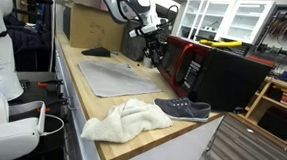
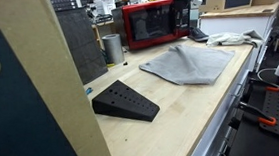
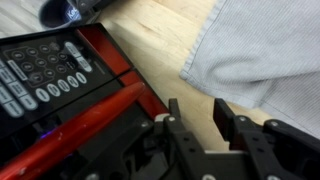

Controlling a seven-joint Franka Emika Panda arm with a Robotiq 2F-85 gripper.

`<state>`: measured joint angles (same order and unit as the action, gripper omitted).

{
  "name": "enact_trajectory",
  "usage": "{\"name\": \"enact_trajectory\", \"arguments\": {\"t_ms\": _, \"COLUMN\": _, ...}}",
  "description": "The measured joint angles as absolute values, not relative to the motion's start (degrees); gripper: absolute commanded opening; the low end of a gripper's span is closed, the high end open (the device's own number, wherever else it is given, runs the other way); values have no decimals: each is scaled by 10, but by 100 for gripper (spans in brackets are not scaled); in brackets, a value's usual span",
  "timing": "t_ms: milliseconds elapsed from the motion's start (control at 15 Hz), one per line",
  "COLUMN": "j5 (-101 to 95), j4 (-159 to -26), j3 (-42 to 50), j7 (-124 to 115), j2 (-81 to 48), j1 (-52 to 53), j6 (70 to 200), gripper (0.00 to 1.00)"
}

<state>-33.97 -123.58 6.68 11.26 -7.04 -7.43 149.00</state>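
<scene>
The desk (image 1: 82, 98) carries all items. The microwave (image 1: 209, 69) stands along one long edge, with its control panel (image 3: 45, 70) facing the desk centre. The cloth (image 1: 114, 76) lies flat at mid-desk, near the microwave front. In the wrist view a strip of bare desk lies between them, and the gripper (image 3: 196, 112) hangs above that strip. The towel (image 1: 126, 119) lies at one end of the desk, near a corner. The shoe (image 1: 185, 109) lies just beside the towel, at the edge, before the microwave. The wedge block (image 2: 124, 101) sits toward the opposite end, well apart from the towel. The cup (image 2: 112, 48) stands between the wedge block and the microwave.
</scene>
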Motion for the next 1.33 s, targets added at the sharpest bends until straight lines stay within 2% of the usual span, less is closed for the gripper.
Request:
{"name": "enact_trajectory", "arguments": {"t_ms": 200, "j5": -331, "j4": -1236, "j3": 66, "j7": 107, "j2": -50, "j1": -73, "j6": 1497, "gripper": 96}}
{"name": "enact_trajectory", "arguments": {"t_ms": 267, "j5": -308, "j4": -1238, "j3": 63, "j7": 111, "j2": -44, "j1": -71, "j6": 1497, "gripper": 99}}
{"name": "enact_trajectory", "arguments": {"t_ms": 867, "j5": -6, "j4": -1258, "j3": -2, "j7": 213, "j2": -78, "j1": -43, "j6": 1481, "gripper": 100}}
{"name": "enact_trajectory", "arguments": {"t_ms": 1333, "j5": 25, "j4": -1245, "j3": -38, "j7": 214, "j2": -141, "j1": -32, "j6": 1462, "gripper": 100}}
